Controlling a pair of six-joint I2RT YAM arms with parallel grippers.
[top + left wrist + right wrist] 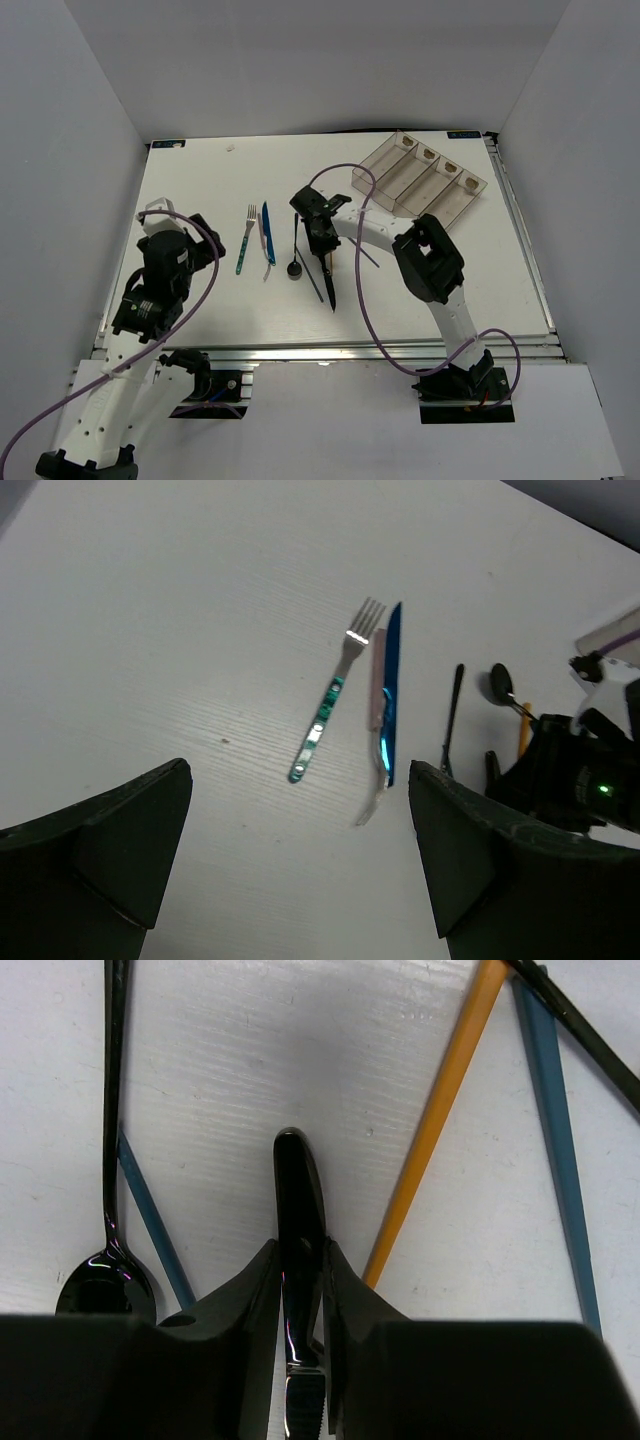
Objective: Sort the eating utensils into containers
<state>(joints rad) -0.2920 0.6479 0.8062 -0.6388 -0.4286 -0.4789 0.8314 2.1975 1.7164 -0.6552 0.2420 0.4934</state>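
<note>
My right gripper (321, 243) (300, 1260) is shut on a dark-handled knife (298, 1195); the blade points toward the near edge in the top view (330, 290). Round it on the table lie an orange chopstick (440, 1120), grey-blue chopsticks (555, 1130) and a black spoon (108, 1280). A teal-handled fork (245, 242) (328, 698) and a blue-handled knife (267, 235) (392, 690) lie side by side to the left. My left gripper (158, 218) (300, 880) is open and empty, short of the fork. The clear containers (420, 175) stand at the back right.
A black spoon (294, 255) lies between the blue knife and my right gripper. A second small spoon (500, 685) shows beside it in the left wrist view. Purple cables loop over both arms. White walls enclose the table on three sides.
</note>
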